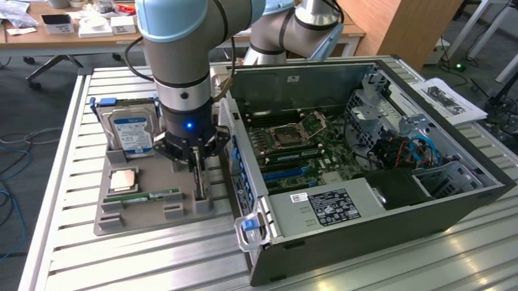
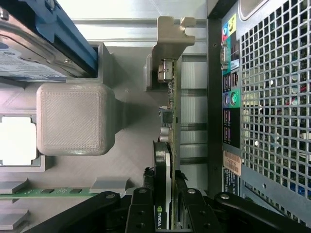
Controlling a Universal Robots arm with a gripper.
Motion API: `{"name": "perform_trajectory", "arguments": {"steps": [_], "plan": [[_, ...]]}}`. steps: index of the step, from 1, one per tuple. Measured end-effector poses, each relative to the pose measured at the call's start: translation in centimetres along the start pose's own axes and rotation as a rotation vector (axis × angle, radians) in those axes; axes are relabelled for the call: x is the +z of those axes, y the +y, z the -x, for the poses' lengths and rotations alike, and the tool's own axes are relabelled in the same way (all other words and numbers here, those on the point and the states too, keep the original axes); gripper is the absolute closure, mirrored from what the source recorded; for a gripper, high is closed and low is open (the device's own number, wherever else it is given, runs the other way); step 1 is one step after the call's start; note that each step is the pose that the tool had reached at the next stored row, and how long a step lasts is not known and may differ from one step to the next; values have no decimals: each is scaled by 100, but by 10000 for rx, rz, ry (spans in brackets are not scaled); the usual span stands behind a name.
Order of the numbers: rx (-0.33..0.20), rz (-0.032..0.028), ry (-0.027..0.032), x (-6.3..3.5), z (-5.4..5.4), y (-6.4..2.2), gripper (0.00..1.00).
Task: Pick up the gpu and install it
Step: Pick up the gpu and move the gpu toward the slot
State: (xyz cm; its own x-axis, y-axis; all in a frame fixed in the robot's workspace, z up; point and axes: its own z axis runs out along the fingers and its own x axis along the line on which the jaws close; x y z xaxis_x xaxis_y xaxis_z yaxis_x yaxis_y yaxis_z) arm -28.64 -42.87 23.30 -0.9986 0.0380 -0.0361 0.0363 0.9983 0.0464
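1. Your gripper has its jaws clamped on the gpu, one black finger against each face of the card.
2. The gpu stands edge-on in its slot in the grey holder, at the end nearest the computer case. You see it as a slim dark strip with a green board edge and small parts along it. A pale metal fitting sits at its far end, and a green logo between the fingers.
3. Count one gpu.
4. In the same holder you have one blue-labelled hard drive standing upright, one square processor lying flat, and one green memory stick on its edge.
5. One computer case lies open on the slatted metal table, just beside the holder, towards the exterior view's right.
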Motion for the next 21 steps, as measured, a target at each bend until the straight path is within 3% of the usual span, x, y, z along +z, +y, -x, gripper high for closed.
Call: {"name": "perform_trajectory", "arguments": {"steps": [8, 21], "plan": [[-8, 2, 0, -15, 0, 1, 73], [-13, 0, 1, -225, 8, 10, 73]]}}
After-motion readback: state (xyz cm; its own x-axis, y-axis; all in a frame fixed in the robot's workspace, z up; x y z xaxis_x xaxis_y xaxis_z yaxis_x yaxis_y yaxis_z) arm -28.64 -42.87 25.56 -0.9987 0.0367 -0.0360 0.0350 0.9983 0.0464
